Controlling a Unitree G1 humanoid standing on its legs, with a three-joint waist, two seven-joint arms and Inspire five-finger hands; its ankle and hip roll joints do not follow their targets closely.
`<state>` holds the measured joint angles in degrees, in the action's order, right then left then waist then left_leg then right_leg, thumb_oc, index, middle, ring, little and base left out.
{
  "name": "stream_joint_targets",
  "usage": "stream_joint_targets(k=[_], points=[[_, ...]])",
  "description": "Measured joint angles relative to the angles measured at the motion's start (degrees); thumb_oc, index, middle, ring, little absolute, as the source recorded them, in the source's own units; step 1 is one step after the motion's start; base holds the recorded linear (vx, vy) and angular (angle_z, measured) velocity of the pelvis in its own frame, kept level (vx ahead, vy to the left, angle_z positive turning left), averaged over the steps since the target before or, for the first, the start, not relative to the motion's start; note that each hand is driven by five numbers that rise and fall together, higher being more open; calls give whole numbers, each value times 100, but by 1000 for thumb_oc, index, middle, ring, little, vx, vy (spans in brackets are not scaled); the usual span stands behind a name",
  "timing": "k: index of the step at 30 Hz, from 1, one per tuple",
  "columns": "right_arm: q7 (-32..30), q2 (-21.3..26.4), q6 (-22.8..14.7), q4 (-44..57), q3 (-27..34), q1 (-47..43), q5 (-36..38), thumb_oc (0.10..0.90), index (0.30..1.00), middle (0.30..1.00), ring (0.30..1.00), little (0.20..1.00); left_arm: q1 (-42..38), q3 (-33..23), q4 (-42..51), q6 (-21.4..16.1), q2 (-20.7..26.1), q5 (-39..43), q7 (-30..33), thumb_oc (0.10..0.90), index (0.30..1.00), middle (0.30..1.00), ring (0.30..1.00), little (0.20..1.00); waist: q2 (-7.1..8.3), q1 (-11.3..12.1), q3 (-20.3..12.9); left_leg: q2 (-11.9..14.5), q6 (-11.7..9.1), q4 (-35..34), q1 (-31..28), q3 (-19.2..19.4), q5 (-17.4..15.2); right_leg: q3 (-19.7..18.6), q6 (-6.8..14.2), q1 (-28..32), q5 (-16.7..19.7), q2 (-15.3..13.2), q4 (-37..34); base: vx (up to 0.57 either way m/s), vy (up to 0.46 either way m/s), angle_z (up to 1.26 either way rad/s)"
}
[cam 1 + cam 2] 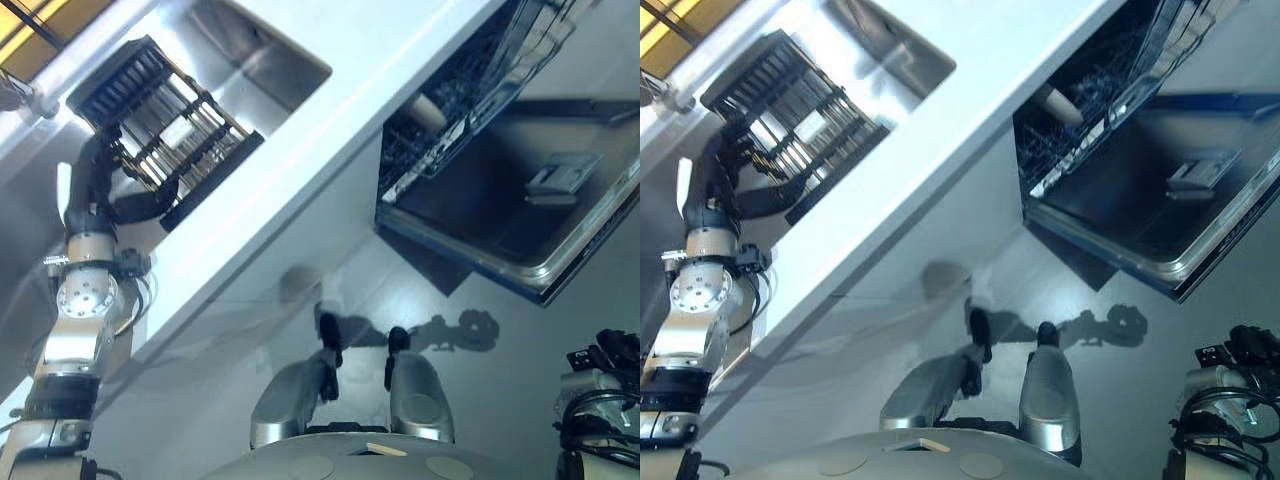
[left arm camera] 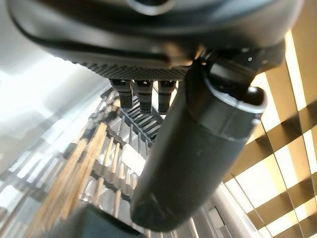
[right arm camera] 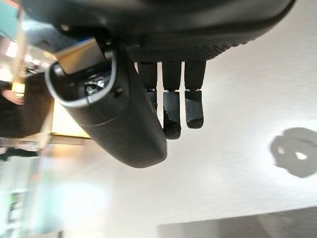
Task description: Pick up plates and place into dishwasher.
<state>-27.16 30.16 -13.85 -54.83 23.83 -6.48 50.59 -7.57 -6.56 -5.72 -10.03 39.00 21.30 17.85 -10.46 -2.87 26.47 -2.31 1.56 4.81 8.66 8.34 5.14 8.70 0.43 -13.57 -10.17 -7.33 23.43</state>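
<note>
Left hand at dish rack in sink — fingers relaxed, empty. Right hand loosely curled, empty — dishwasher open.

1. Cool, bright light washed the white counter nearly featureless in both eye views.
2. Warm yellow light glowed at the upper left corner.
3. Soft shadows lay on the grey floor.
4. The left hand loomed dark and blurred (too close to focus).
5. Glare bleached the dish rack behind it.
</note>
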Motion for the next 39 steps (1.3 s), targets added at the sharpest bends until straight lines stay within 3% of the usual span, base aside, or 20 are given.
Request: stream_joint_targets(k=[3, 8, 13, 21, 27, 33, 39], points=[[-12, 204, 160, -181, -69, -259, -30, 100, 300, 300, 300, 200, -305, 0, 14, -153, 11, 12, 195, 800, 900, 900, 900, 900, -98, 1, 221, -5, -28, 489, 399, 2, -137, -24, -99, -446, -200, -99, 597, -56, -4, 2], [-72, 478, 233, -117, -435, -454, -527, 100, 300, 300, 300, 200, -441, -15, 204, -202, 113, 11, 370, 800, 900, 900, 900, 900, -95, 15, 238, -62, -122, 1572, 1228, 58, -507, -210, -256, -1354, -661, -240, 1766, -10, 0, 0], [-193, 478, 199, 595, -881, -437, -992, 100, 300, 300, 300, 200, -455, -203, 301, -194, 200, 90, 515, 800, 900, 900, 900, 900, -102, 28, 233, -36, -249, 2343, 1792, -95, -750, -250, -449, -1865, -892, -276, 2446, 0, 0, 0], [-225, 640, 137, 951, -1280, -885, -2704, 100, 300, 300, 300, 200, -375, -259, 435, -295, 200, 124, 527, 800, 900, 900, 900, 900, -112, 205, 227, 36, -366, 2792, 2127, -287, -832, -194, -604, -2131, -984, -201, 2801, -10, 12, 1], [192, 1118, 517, 1011, -1534, -938, -3446, 100, 300, 300, 300, 200, -344, -247, 468, -408, 194, 128, 418, 800, 900, 900, 900, 900, -110, 283, 227, 31, -380, 2899, 2217, -321, -838, -179, -629, -2207, -1000, -214, 2903, 5, 4, 0], [780, 1464, 880, 1009, -1693, -959, -3615, 100, 300, 300, 300, 200, -264, -233, 475, -413, 185, 128, 360, 800, 900, 900, 900, 900, -107, 288, 230, 32, -387, 2967, 2214, -392, -839, -109, -630, -2139, -1000, -220, 2911, 41, 34, 4], [1112, 1601, 931, 1037, -1755, -942, -3599, 100, 300, 300, 300, 200, -230, -233, 474, -431, 75, 128, 291, 800, 900, 900, 900, 900, -97, 289, 237, 31, -416, 2990, 2194, -433, -860, 102, -634, -2054, -1002, -341, 2902, 48, 50, 3]])
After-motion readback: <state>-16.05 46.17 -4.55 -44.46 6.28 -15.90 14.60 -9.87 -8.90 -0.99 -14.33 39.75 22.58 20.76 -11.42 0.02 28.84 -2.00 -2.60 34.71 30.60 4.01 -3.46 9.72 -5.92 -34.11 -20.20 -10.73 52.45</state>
